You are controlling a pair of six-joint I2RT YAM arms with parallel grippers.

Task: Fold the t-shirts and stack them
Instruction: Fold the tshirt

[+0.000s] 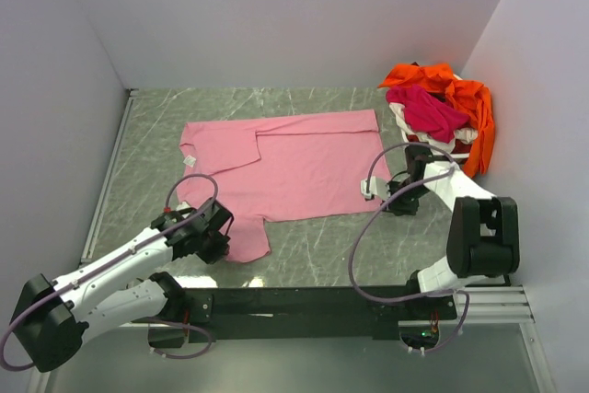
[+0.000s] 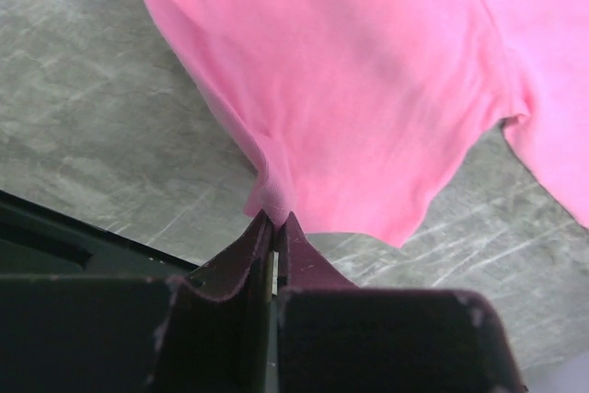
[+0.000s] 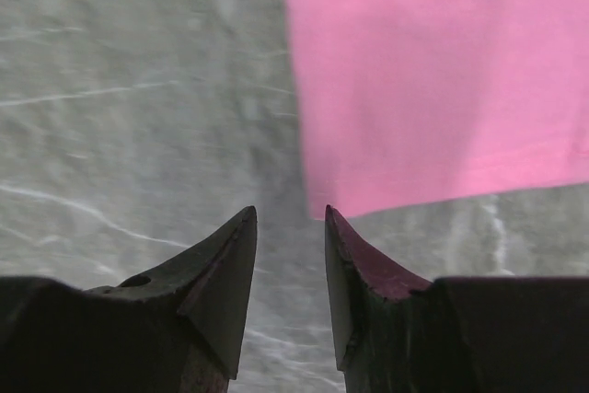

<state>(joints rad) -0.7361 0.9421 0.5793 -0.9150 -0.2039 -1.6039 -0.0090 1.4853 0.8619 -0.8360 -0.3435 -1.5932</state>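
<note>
Pink t-shirt (image 1: 294, 167) lay spread across the middle of the surface (image 1: 156, 135), mostly flat, long side running left to right. We noted a straight crease or seam across its far part, and a small white tag at its left edge. One lobe of cloth, seemingly a sleeve, reached toward the near edge at the shirt's left end.

Left pincer (image 2: 274, 223) had that near lobe by its edge. The jaws were pressed together on the cloth, which rose into a small pinched ridge at the tips; the rest of the lobe lay on the surface.

Right pincer (image 3: 290, 213) sat low at the shirt's near right corner. Its jaws stood partly apart with nothing between them. The corner of the cloth lay just ahead of the gap; we could not tell whether either tip touched it.

Magenta t-shirt (image 1: 428, 109) and orange t-shirt (image 1: 469, 103) were heaped together in the far right corner, magenta on top, orange spilling down the right side. A white basket (image 1: 401, 123) showed only in patches beneath them.
</note>
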